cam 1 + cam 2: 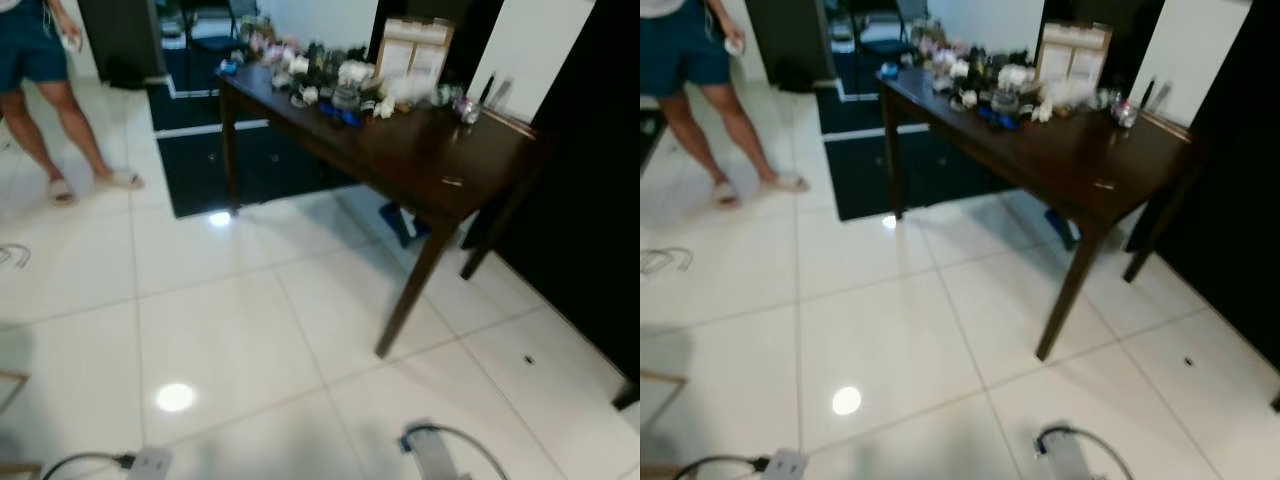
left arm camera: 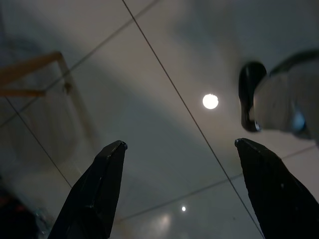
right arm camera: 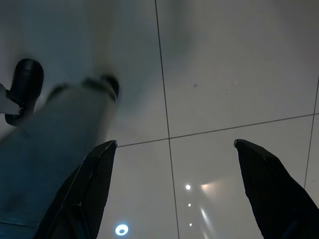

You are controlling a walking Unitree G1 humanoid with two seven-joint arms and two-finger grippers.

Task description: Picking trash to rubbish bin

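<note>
Evidently nothing is picked yet: left pincer [image 2: 179, 144] and right pincer [image 3: 174, 144] hang spread and empty, cluttered table [image 1: 420, 160] ahead.

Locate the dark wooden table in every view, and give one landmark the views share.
Left eye view: table at upper centre-right, clutter along its far edge.
Right eye view: table at upper centre-right.
Left wrist view: not in it.
Right wrist view: not in it.
Shared landmark: white floor tiles.

You're looking down at a dark wooden table [image 1: 400, 150] standing on white floor tiles [image 1: 250, 330], its far end crowded with small clutter [image 1: 330, 85]. A person's bare legs [image 1: 60, 120] are standing at upper left.
</note>
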